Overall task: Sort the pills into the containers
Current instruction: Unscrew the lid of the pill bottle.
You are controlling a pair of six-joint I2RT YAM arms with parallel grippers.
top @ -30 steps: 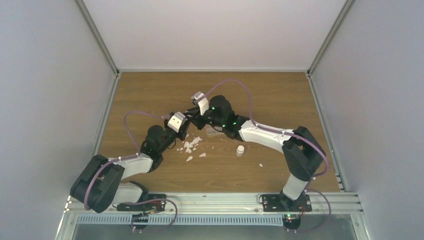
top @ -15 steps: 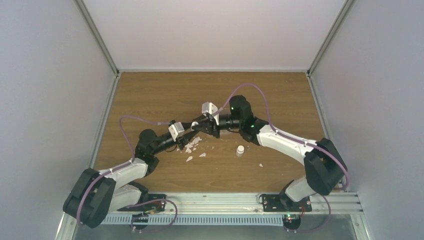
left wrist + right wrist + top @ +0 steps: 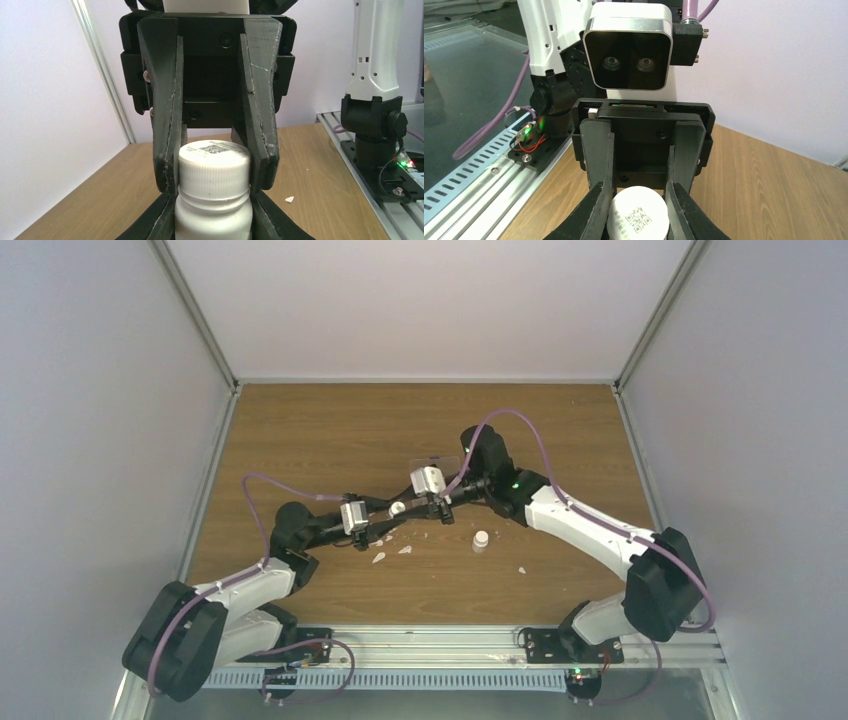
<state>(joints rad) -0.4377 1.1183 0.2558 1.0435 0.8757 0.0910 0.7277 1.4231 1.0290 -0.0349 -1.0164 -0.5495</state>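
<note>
A white vial (image 3: 212,222) is held upright above the table, between the two grippers. My left gripper (image 3: 212,201) is shut on its body. My right gripper (image 3: 638,193) faces it, and its fingers press both sides of the ribbed cap (image 3: 638,216), which has a printed code on top. From above, the left gripper (image 3: 385,516) and right gripper (image 3: 412,506) meet at the vial (image 3: 397,508) over the table's middle. A faint clear rectangular container (image 3: 436,460) lies just behind the right wrist. No pills show.
A second small white vial (image 3: 481,540) stands upright in front of the right gripper. White flakes (image 3: 380,557) lie under and in front of the left arm. One lone flake (image 3: 522,570) lies further right. Grey walls enclose the wooden table (image 3: 300,430).
Both grippers have come forward and lower. The left arm stretched right with the vial, and the right gripper swung round to face it and took the cap between its fingers.
</note>
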